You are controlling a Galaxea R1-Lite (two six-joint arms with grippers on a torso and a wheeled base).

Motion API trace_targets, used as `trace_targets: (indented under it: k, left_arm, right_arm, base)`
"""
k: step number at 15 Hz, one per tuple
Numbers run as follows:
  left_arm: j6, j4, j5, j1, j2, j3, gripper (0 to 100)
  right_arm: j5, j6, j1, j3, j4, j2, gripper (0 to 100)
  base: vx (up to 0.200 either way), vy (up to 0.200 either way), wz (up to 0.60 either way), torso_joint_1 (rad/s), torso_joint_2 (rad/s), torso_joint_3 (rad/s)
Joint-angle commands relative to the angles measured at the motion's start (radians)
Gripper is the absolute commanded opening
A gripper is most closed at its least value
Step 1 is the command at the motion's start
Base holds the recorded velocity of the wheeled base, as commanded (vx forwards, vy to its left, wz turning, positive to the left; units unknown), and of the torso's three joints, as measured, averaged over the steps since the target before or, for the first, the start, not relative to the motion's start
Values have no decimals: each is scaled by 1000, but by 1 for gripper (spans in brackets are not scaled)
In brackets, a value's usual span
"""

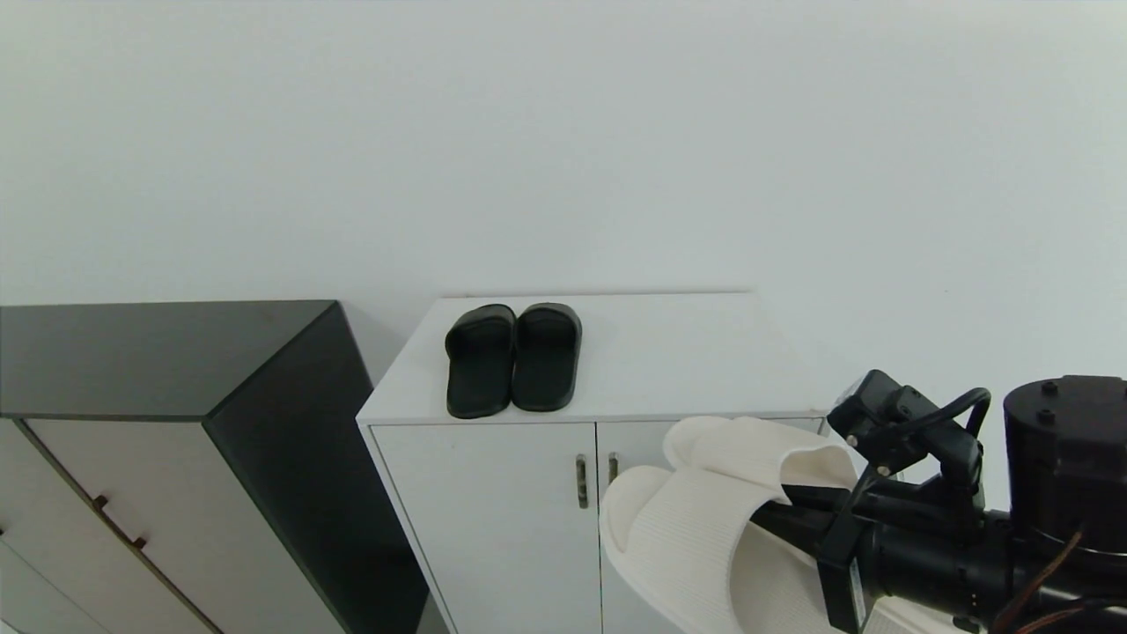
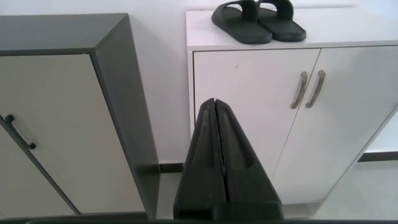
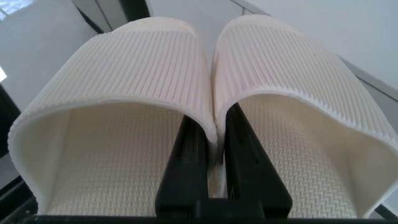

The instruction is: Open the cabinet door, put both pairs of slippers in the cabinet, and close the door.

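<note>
1. white cabinet (image 1: 687,352): low two-door unit against the wall; both doors (image 1: 493,519) shut; slim handles (image 1: 582,481) sit side by side at the middle seam
2. black slippers (image 1: 513,357): plain slides lying flat on the cabinet top, left part; side by side and touching
3. white slippers (image 1: 704,519): ribbed straps, pressed together; up in the air in front of the right door; right gripper (image 3: 216,155) pinches their inner walls, one finger inside each

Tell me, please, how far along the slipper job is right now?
Early. Done: the white slippers are clamped in the right gripper. In hand: they hang before the white cabinet, whose doors are shut. Left: open a door, put in this pair and the black slippers from the cabinet top, then close it. The left gripper is shut, empty.
</note>
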Motion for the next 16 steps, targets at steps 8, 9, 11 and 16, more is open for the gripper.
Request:
trace_targets:
  k: [8, 9, 11, 16]
  left_arm:
    - [5, 0, -1, 0, 0, 0, 0]
    - [6, 0, -1, 0, 0, 0, 0]
    - [5, 0, -1, 0, 0, 0, 100]
    - [25, 2, -20, 0, 0, 0, 100]
  right_arm:
    - [7, -4, 1, 9, -2, 8, 0]
    - [7, -4, 1, 7, -2, 8, 0]
    - [7, -4, 1, 7, -2, 9, 0]
    - [9, -6, 1, 10, -2, 20, 0]
  base:
    - [0, 0, 0, -166, 391, 217]
    - [0, 0, 0, -227, 554, 315]
    - [0, 0, 0, -220, 547, 325]
    - [0, 0, 0, -199, 520, 316]
